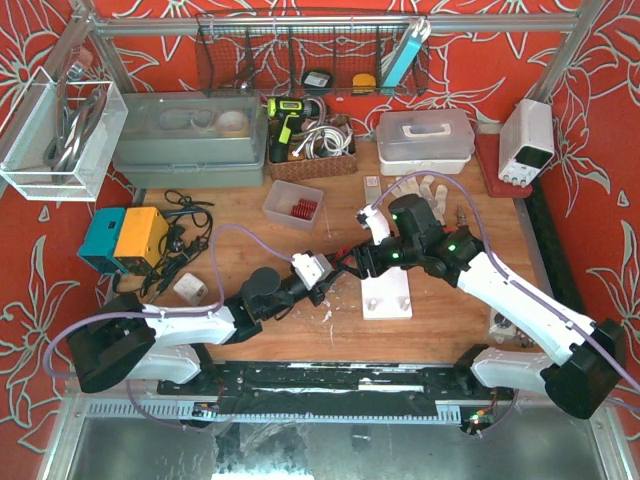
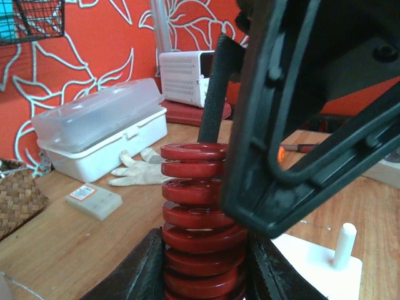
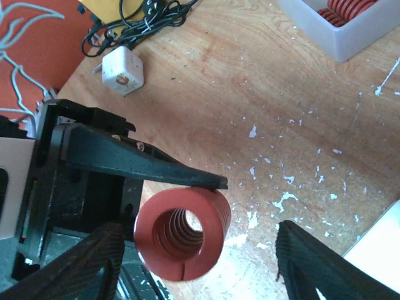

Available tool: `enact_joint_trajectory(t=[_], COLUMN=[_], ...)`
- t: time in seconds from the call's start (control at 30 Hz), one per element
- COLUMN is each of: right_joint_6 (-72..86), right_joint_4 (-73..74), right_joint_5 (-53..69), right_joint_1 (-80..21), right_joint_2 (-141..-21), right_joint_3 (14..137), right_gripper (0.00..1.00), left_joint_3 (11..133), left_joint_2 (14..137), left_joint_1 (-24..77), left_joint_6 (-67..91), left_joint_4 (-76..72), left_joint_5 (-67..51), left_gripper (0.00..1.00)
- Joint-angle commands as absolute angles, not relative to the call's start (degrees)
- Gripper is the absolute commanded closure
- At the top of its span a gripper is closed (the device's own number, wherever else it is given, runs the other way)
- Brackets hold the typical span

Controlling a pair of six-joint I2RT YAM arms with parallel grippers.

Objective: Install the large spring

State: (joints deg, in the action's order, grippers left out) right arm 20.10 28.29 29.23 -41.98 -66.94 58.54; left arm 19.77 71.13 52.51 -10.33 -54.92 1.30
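Observation:
The large red spring (image 2: pixel 203 212) is clamped between the fingers of my left gripper (image 2: pixel 203 256) and sticks out ahead of them. In the top view the left gripper (image 1: pixel 328 272) holds it above the table, left of the white base plate (image 1: pixel 388 300) with two upright pegs (image 2: pixel 344 242). My right gripper (image 3: pixel 200 250) is open, and its wide-spread fingers (image 3: pixel 84 269) flank the spring's free end (image 3: pixel 181 234), which shows end-on. I cannot tell whether they touch it. The right gripper (image 1: pixel 358 262) meets the left one head-on.
A clear bin of red springs (image 1: pixel 295 205) stands behind the grippers. A white plug adapter (image 1: pixel 188 288) and cables lie at left by a blue and yellow box (image 1: pixel 125 237). A glove (image 1: pixel 425 187), a white lidded box (image 1: pixel 425 135) and a power supply (image 1: pixel 527 140) are at the back right.

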Motion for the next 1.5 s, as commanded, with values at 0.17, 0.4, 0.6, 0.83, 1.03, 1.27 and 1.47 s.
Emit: enact_joint_trajectory(t=[0.17,0.4,0.6,0.83,1.03,1.27,1.47], right_joint_6=[20.32,20.10,20.56,19.55,17.84,19.62,20.28], right_joint_4=[28.90,27.62,26.64,24.23,24.44,23.43,21.97], right_joint_5=[27.41,27.64,16.84,-12.64,-17.45,-8.83,-6.38], right_joint_1=[-44.01,-44.12,-44.12,-43.74,-39.65,-32.99,-32.34], right_joint_2=[-68.93,-68.82,-64.83,-55.69,-59.07,-65.42,-67.68], right_joint_3=[61.48,59.68,57.29,47.90,46.30,46.73,46.13], right_gripper=[0.47,0.79,1.00,1.00,1.00,1.00,1.00], left_joint_3=[19.23,19.03,19.63,21.35,18.84,15.72,14.20], left_joint_2=[70.77,70.50,70.83,69.06,65.89,63.76,63.40], left_joint_1=[53.94,53.96,53.96,53.81,53.70,53.45,52.91], left_joint_6=[-13.23,-13.05,-8.56,-1.44,3.78,4.76,4.22], left_joint_4=[-60.31,-60.35,-57.37,-48.31,-44.95,-43.57,-45.70], left_joint_5=[0.05,1.44,10.69,22.06,33.06,35.74,34.59], left_gripper=[1.00,0.93,0.32,0.00,0.00,0.00,0.00])
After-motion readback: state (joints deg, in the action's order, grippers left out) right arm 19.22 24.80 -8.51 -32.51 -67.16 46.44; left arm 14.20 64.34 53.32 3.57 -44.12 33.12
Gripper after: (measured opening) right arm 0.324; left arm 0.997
